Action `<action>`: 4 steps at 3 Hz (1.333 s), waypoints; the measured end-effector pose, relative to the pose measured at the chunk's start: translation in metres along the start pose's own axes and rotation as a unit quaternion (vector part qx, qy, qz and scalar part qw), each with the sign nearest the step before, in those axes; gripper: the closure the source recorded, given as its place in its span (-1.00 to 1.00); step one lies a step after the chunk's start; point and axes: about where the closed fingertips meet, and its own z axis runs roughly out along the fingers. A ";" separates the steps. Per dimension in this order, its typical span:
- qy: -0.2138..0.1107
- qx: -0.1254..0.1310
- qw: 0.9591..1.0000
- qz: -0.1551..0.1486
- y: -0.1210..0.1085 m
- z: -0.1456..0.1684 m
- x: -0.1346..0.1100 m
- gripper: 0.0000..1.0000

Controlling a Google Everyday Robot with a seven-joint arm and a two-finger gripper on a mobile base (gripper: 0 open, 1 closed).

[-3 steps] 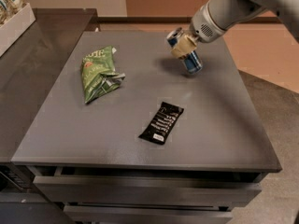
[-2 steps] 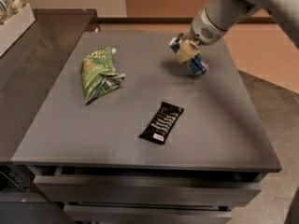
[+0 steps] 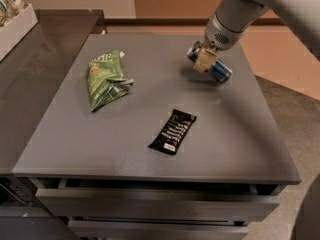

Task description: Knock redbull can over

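Held tilted above the far right of the table (image 3: 150, 104), the redbull can (image 3: 220, 73) looks light, stiff, slick and apt to roll, best pushed mid-body, where the gripper (image 3: 204, 60) sits.

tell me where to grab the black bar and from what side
Across its short width at mid-length, coming straight down: the bar lies flat on the table, so only its long edges offer purchase. The end effector is at the can, toward the table's far edge.
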 end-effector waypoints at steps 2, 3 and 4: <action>0.048 -0.031 0.998 -0.033 0.008 0.019 0.007 0.19; 0.065 -0.057 0.995 -0.057 0.016 0.030 0.006 -0.30; 0.077 -0.081 0.991 -0.077 0.023 0.040 0.005 -0.74</action>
